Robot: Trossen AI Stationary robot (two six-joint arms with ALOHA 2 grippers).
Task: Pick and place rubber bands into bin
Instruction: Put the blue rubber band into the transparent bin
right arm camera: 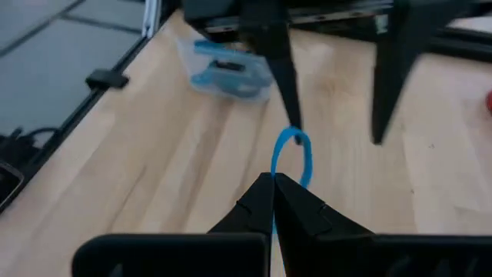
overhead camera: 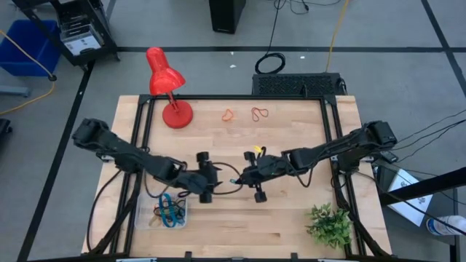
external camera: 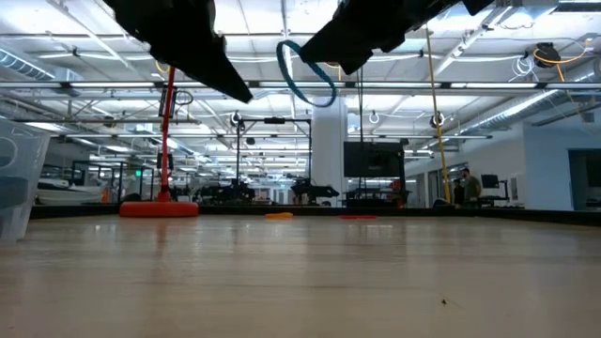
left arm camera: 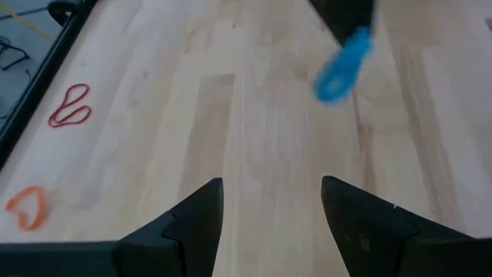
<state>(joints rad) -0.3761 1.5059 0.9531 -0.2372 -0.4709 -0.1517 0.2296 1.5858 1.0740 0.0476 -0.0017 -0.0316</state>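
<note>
Two arms over the table (overhead camera: 291, 218). One clear bin (overhead camera: 148, 221) with several rubber bands (overhead camera: 169, 211), count unclear. Two loose bands far: one orange (overhead camera: 228, 115), one red (overhead camera: 260, 113). One blue band (right arm camera: 296, 158) pinched aloft. One red lamp (overhead camera: 166, 87). One green plant (overhead camera: 329, 224).

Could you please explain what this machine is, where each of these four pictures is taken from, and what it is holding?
It is a robot with two dark arms at a wooden table. One picture looks straight down, one looks level across the tabletop, and two come from cameras on the wrists. The right gripper is shut on a blue rubber band, held above the table. The left gripper is open and empty, facing it near the middle. A clear bin at the near left already holds some bands. An orange band and a red band lie at the far side, beside a red lamp. A green plant sits near right.
</note>
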